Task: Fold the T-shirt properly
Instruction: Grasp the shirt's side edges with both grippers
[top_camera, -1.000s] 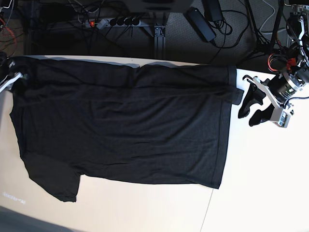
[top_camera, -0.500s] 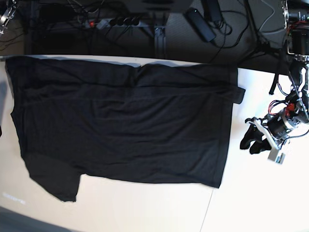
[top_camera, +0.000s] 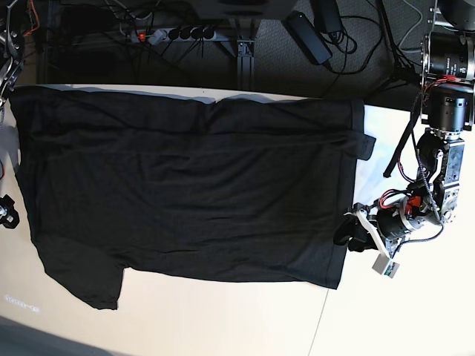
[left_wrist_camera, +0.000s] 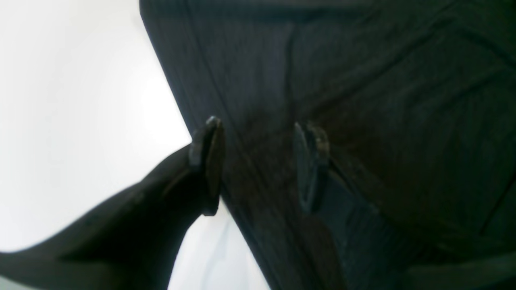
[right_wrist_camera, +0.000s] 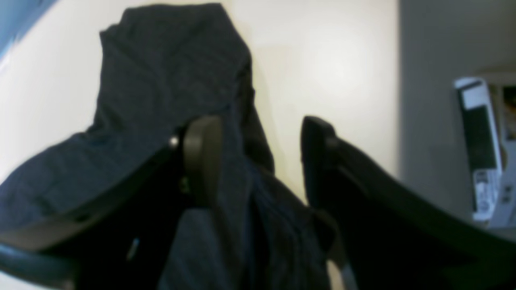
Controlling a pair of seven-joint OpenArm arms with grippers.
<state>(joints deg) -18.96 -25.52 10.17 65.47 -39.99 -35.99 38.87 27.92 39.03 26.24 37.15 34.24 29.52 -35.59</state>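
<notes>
On the counter (top_camera: 223, 326) the T-shirt (top_camera: 185, 193) lies spread flat, plain black side up, reaching from the far edge toward the near one and covering most of the left and middle of the top. One sleeve points at the near left corner; a second fold of fabric runs along the far edge.

Left pincer (top_camera: 349, 231): still well above the hem on the counter's right side, jaws about half open. Wrist view shows the left pincer (left_wrist_camera: 258, 165) straddling the hem line, one fingertip (left_wrist_camera: 207, 161) over bare counter, the other over cloth. Nothing gripped yet.

Right pincer (right_wrist_camera: 262, 161): jaws partly open, above the sleeve end of the shirt; fabric lies below and between the fingers in its wrist view, but nothing is clamped. Barely visible at the left edge of the base view.

Step in hand, as judged: taking hold of the hem for a fold.

Notes for doing it well:
- Lower until the outer finger slides under the hem; thin fabric will slip if only pinched from above.
- Take one layer, close to the near corner.
- Close fully before lifting.
- Match the right pincer's grasp on the opposite end so the fold line stays straight.
</notes>
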